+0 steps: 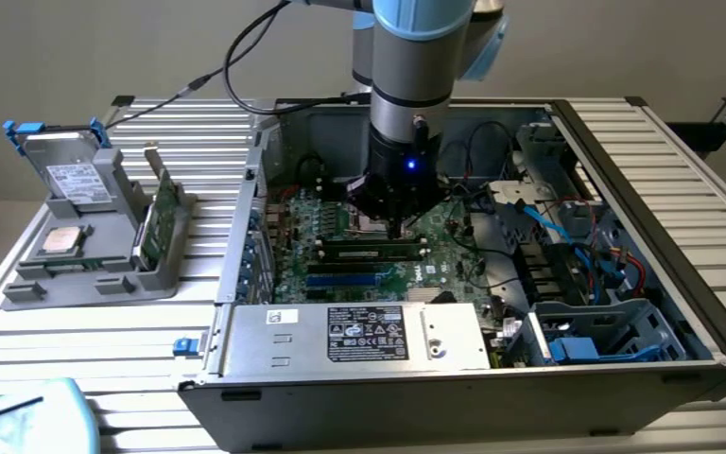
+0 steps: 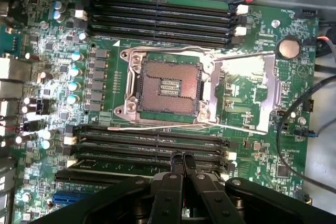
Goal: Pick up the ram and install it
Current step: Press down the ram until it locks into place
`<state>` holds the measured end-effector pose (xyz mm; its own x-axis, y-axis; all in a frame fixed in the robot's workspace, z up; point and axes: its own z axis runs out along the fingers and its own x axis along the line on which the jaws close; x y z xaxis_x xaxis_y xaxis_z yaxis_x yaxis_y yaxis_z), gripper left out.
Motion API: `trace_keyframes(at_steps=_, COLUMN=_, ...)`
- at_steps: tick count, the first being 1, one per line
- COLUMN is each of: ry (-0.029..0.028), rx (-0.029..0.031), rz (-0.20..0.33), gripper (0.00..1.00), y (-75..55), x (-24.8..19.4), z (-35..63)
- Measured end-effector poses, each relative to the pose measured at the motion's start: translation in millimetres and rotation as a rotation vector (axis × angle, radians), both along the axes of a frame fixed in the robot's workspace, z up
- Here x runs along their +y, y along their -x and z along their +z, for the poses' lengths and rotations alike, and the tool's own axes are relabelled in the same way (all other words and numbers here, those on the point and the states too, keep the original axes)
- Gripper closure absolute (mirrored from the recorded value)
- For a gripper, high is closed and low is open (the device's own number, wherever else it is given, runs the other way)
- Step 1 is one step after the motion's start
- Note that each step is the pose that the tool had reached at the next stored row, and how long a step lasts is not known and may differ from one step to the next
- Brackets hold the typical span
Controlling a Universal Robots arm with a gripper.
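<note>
- Ram (image 1: 366, 252) lies seated in a motherboard (image 2: 252, 93) slot inside the case (image 1: 665, 236), directly under the gripper (image 2: 182, 160).
- Judged light, stiff, fragile; best gripped by the long edges mid-length, clear of the chips.
- Fingers (image 2: 174, 163) are together, tips just above and behind the stick's top edge, holding nothing.
</note>
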<state>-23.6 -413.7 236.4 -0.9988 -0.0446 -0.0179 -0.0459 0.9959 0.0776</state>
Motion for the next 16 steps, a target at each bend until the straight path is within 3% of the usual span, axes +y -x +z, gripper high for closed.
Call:
trace_keyframes(at_steps=3, ry=0.0001, rx=0.0002, rz=-0.038, gripper=0.89, y=0.0, x=-0.1, z=0.1)
trace_keyframes(at_steps=9, ry=0.0001, rx=0.002, rz=-0.038, gripper=0.89, y=2.2, x=-1.1, z=0.0)
trace_keyframes(at_steps=16, ry=0.0001, rx=0.0028, rz=-0.039, gripper=0.89, y=8.4, x=-12.7, z=0.0)
